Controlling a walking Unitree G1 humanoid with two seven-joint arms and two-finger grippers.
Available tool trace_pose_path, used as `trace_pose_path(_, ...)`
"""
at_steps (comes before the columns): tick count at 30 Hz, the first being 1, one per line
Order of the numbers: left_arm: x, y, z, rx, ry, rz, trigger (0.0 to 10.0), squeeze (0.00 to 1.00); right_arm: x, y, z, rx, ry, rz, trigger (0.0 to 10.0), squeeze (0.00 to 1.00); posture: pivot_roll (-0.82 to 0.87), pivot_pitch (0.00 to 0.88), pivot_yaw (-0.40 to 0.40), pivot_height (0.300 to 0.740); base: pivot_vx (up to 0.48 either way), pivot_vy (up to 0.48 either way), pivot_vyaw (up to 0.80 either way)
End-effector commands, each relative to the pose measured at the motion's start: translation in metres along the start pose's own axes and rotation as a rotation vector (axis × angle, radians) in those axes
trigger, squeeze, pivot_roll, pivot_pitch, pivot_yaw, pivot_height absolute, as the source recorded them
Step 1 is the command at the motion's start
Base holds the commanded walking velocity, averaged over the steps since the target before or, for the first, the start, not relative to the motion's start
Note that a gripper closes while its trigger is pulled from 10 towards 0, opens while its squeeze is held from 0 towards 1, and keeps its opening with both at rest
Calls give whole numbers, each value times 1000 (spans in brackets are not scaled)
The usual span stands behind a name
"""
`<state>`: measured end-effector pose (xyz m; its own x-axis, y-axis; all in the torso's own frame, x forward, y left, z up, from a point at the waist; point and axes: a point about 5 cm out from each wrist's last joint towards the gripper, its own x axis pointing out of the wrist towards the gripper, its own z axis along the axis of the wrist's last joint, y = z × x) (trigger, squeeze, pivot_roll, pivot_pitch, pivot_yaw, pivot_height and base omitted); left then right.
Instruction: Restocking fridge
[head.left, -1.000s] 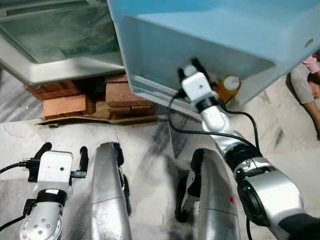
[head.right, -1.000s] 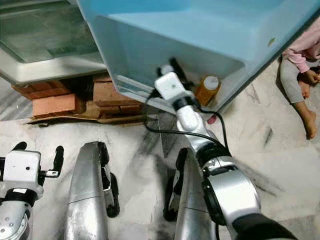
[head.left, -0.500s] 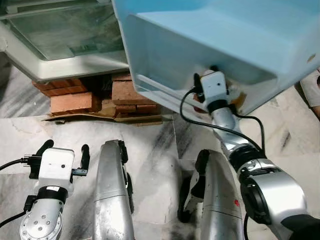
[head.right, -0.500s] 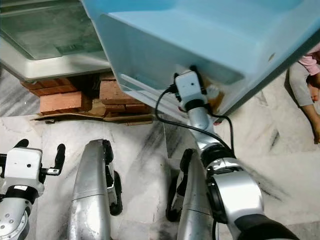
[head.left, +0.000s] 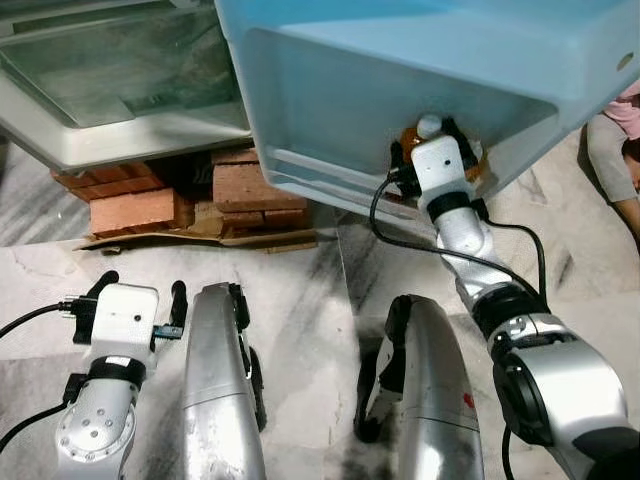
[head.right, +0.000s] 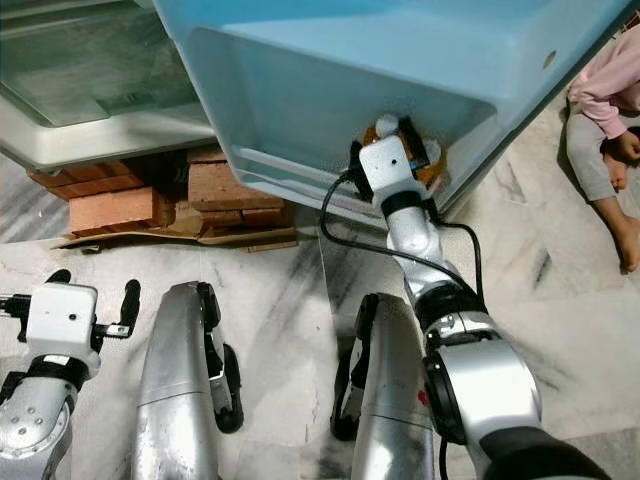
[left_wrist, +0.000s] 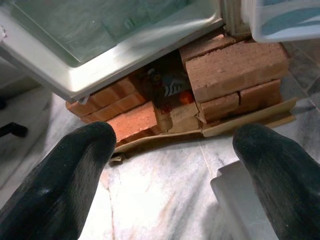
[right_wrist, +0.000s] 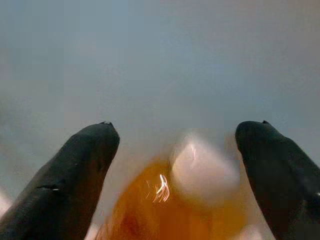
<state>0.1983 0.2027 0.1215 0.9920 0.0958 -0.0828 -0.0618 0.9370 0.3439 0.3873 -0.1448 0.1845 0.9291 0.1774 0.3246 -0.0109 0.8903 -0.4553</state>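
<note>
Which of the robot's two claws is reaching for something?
The right gripper, raised at the orange bottle in the blue door bin; the left gripper hangs low over the floor.

The supporting surface is a marble floor (head.left: 300, 290) with grey veining. Stacked red bricks (head.left: 135, 208) rest on flattened cardboard (head.left: 190, 238) laid directly on the floor. The bricks carry the fridge base (head.left: 120, 140), which is raised off the floor. More bricks (left_wrist: 235, 67) sit beside the first stack, with a dark gap between them. At the right edge, a person's leg (head.right: 605, 200) rests on the floor.
</note>
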Motion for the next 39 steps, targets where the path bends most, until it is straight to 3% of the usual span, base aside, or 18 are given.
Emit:
trace_pose_path(1,0,-1,-8,6,26,5,10000,0,3,-5,9,2,-55,0,10000,1000,263,343,-16,528,0,0,0)
trace_pose_path(7,14,-3,-10,0,8,14,10000,0,7,-3,19,32,-105,24,10000,1000,237,287,-23,528,0,0,0)
trace_pose_path(12,21,-6,-14,-7,1,8,10000,0,-2,7,20,70,-145,102,10000,1000,209,243,-23,528,0,0,0)
trace_pose_path(19,35,-15,-25,-2,-9,-14,10000,0,-33,14,1,197,-92,149,10000,1000,177,162,-39,528,0,0,0)
trace_pose_path(20,38,-20,-25,6,-28,-29,10000,0,-53,16,-2,236,-86,132,10000,1000,170,135,-51,528,0,0,0)
trace_pose_path(21,38,-20,-25,6,-28,-29,10000,0,-53,16,-2,236,-86,132,10000,1000,170,135,-51,528,0,0,0)
trace_pose_path(22,41,-24,-26,7,-38,-34,10000,0,-66,18,-5,269,-64,115,10000,949,165,115,-55,528,0,0,0)
trace_pose_path(23,42,-25,-26,0,-39,-28,10000,0,-71,20,-8,271,-48,109,10000,686,164,109,-56,528,0,0,0)
trace_pose_path(24,42,-27,-26,-7,-41,-21,10000,0,-77,23,-11,270,-24,101,10000,220,161,97,-58,528,0,0,0)
trace_pose_path(25,43,-28,-26,-11,-45,-14,10000,0,-85,26,-15,272,12,94,10000,0,160,91,-59,528,0,0,0)
trace_pose_path(27,44,-29,-29,-14,-49,-10,10000,0,-96,30,-21,278,72,75,10000,0,155,71,-60,528,0,0,0)
trace_pose_path(31,43,-32,-34,-39,-30,-2,10000,0,-115,32,-25,412,118,-38,10000,0,145,47,-62,528,0,0,0)
trace_pose_path(39,47,-25,-33,-52,-40,17,10000,0,-129,37,-29,473,192,-61,10000,0,119,38,-42,553,0,0,0)
